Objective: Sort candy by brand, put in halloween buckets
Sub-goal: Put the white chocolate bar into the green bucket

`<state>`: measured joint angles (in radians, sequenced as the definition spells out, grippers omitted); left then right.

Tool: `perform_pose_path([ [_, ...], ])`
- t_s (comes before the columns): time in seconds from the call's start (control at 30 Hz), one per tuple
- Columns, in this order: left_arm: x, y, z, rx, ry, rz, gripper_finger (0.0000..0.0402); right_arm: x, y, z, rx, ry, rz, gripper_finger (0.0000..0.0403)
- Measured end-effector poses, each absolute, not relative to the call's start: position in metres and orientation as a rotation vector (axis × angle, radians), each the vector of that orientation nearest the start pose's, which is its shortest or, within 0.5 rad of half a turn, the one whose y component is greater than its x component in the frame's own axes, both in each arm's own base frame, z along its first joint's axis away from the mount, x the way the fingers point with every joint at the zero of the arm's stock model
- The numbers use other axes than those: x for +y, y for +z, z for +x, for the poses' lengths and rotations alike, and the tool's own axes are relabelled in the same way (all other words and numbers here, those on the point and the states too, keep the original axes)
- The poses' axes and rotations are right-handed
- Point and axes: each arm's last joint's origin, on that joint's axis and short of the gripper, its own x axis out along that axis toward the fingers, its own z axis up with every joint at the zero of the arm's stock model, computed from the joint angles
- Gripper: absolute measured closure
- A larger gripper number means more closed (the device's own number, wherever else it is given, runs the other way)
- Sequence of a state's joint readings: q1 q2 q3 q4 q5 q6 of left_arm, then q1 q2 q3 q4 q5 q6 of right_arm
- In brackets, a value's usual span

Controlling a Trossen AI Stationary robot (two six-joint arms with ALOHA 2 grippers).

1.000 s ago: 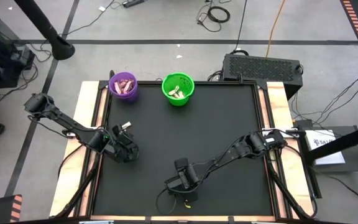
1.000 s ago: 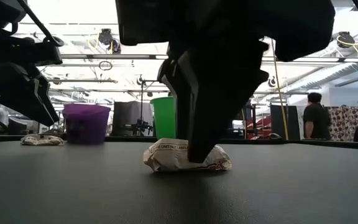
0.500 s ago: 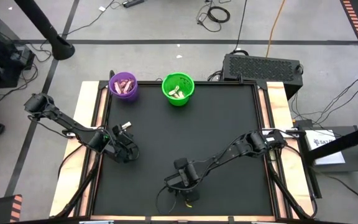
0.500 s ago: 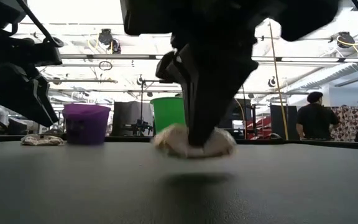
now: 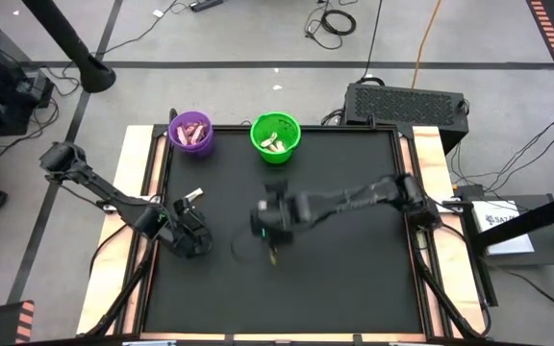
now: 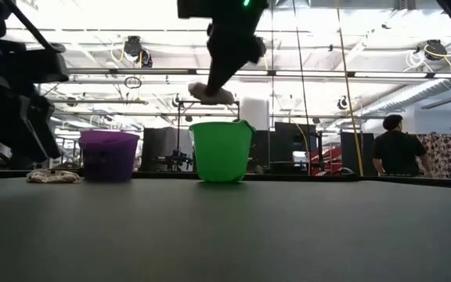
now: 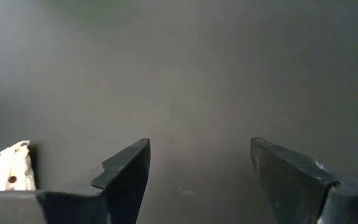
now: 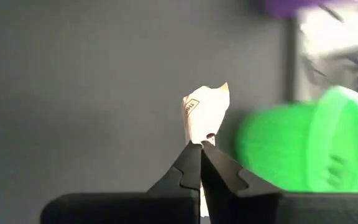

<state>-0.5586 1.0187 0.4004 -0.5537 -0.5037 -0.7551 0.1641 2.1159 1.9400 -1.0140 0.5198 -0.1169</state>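
Note:
My right gripper (image 8: 201,145) hangs high over the middle of the table (image 5: 354,279), shut on a white-wrapped candy (image 8: 204,112). In the low view the candy (image 6: 213,95) hangs above the level of the green bucket's (image 6: 221,150) rim, nearer to the camera than the bucket. The purple bucket (image 5: 192,133) and the green bucket (image 5: 276,137) stand at the table's far edge, both holding candy. At the left, my left gripper (image 7: 199,146) is open just above the mat. A white candy (image 7: 14,174) lies on the mat beside it. My right gripper pinches the white candy's wrapper (image 8: 202,138) between its two fingertips. The fingers (image 6: 227,55) come from above, pointing down. One wrapper end sticks out past the tips, and the candy is lifted clear, high above the table.
The black mat (image 5: 354,192) is bare between the grippers and the buckets. Wooden borders (image 5: 147,173) run along the table's sides, and a black box (image 5: 407,101) sits behind the far right corner. A person (image 6: 396,153) stands in the room beyond.
My right gripper has shut on the white candy near the table's near edge and lifted it clear. It has carried it up and toward the far edge, closer to the green bucket.

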Motion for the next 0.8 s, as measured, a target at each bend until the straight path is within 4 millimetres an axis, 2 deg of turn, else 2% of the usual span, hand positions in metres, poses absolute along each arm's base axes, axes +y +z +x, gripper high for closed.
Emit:
perform_pose_path([
  [0.1, -0.071, 0.149, 0.134, 0.946, 0.316, -0.107, 0.0118, 0.007, 0.272, 0.443, 1.110, -0.410, -0.469, 0.0402],
  [0.3, -0.075, 0.149, 0.133, 0.944, 0.298, -0.103, 0.0118, -0.097, 0.281, 0.444, 1.016, -0.652, -0.318, 0.0403],
  [0.43, -0.075, 0.149, 0.132, 0.946, 0.292, -0.101, 0.0118, -0.148, 0.283, 0.440, 0.912, -0.748, -0.189, 0.0403],
  [0.6, -0.077, 0.149, 0.131, 0.948, 0.291, -0.105, 0.0118, -0.182, 0.284, 0.433, 0.820, -0.657, 0.039, 0.0397],
  [0.8, -0.077, 0.149, 0.131, 0.948, 0.288, -0.104, 0.0118, -0.194, 0.284, 0.428, 0.813, -0.694, 0.073, 0.0373],
])
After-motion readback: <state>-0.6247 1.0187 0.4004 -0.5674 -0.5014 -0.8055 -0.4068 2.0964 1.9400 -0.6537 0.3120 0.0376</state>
